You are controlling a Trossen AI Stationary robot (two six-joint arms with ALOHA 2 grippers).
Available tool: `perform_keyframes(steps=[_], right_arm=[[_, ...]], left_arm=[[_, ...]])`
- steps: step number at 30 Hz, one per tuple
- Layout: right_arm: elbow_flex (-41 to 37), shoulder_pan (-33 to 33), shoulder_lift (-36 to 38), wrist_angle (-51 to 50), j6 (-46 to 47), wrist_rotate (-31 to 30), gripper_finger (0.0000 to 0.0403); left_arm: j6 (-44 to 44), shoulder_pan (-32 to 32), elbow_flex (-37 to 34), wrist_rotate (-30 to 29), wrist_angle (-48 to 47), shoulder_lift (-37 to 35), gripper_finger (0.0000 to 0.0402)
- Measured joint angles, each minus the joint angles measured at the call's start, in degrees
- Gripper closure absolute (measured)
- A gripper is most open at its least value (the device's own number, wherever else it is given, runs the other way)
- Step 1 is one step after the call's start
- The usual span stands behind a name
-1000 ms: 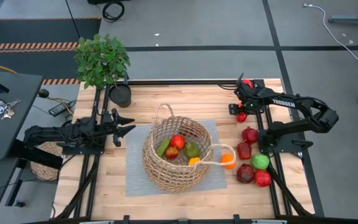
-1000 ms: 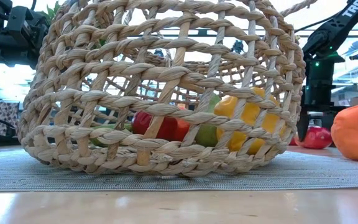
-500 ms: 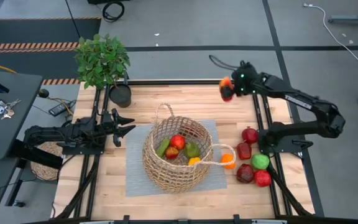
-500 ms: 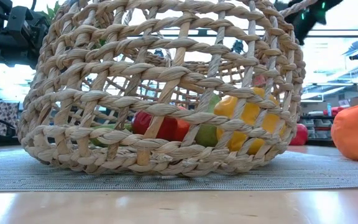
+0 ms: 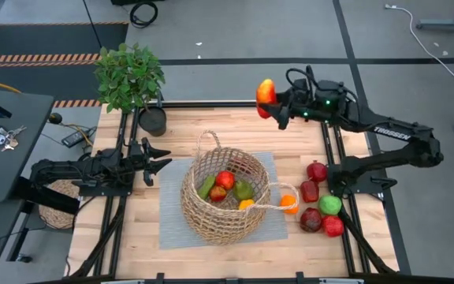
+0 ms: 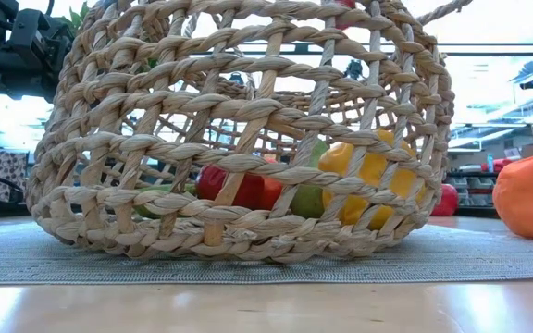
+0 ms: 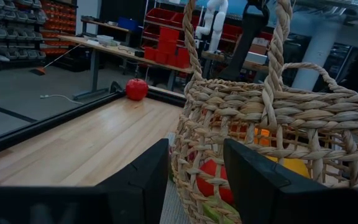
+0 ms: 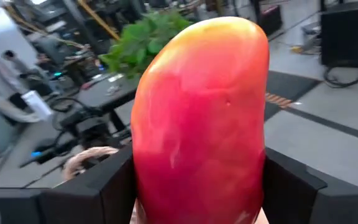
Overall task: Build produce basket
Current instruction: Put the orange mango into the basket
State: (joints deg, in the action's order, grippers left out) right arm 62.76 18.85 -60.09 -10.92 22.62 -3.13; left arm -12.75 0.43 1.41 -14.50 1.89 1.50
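From above, the basket (image 5: 225, 196) sits on a grey mat (image 5: 172, 225) near the middle of the wooden table (image 5: 203, 122), with bare wood open all around the mat, widest along the far edge. Inside it lie a red fruit (image 5: 225, 179), green pieces and a yellow one. The right gripper (image 5: 278, 106) hangs high over the table's far edge, to the right of middle, its fingers clamped on a red-and-yellow mango (image 5: 266, 93). Near the right edge a cluster of loose produce (image 5: 321, 207) lies close together: dark red, green and red pieces, with an orange one (image 5: 289, 203) just beside the basket's loop handle. The left gripper (image 5: 160, 157) waits low near the left edge, fingers partly open and holding nothing, pointing at the basket with a gap of bare wood between. A potted plant (image 5: 130, 76) stands at the far left corner.

At table height the basket wall (image 6: 239, 139) fills most of the scene, with red, green and yellow pieces showing through the weave. The orange piece (image 6: 530, 196) sits at the mat's right side.

From the left wrist, the dark fingers (image 7: 143, 180) point at the basket's side (image 7: 260, 124); a long strip of bare wood runs to the far edge, where a lone red apple (image 7: 137, 89) rests by the rail.

From the right wrist, the mango (image 8: 201, 118) fills the frame between the fingers (image 8: 291, 186), with the plant's leaves (image 8: 145, 37) behind it.
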Motion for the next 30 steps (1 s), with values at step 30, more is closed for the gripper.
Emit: perform_keyframes(steps=[30], right_arm=[[28.3, -18.9, -32.3, -29.2, -8.3, 6.2, 0.0126]], left_arm=[[0.0, 0.0, 0.0, 0.0, 0.0, 0.0, 0.0241]])
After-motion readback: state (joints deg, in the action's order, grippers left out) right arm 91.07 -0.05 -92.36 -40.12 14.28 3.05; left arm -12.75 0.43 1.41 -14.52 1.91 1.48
